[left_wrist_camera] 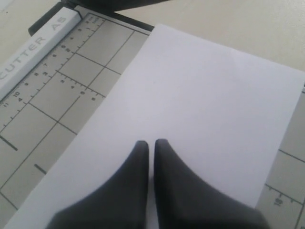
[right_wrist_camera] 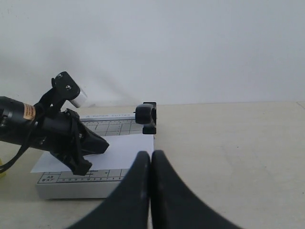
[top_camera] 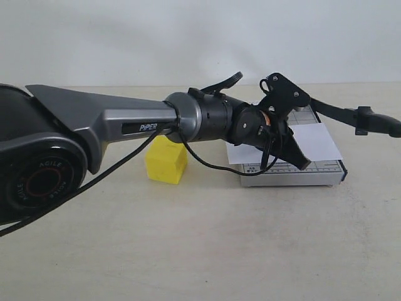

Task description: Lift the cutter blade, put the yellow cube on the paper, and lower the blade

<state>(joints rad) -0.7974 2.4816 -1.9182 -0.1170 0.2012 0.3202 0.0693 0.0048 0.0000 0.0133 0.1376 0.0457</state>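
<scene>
Yellow cube (top_camera: 166, 160) unplaced near the counter's far edge; left gripper (left_wrist_camera: 148, 143), closed empty over paper (left_wrist_camera: 200, 95), must fetch it

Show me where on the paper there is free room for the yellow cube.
In the exterior view, the paper is bare between the left gripper and the cutter blade. Nearer the yellow cube, the gripper crowds the sheet.
</scene>
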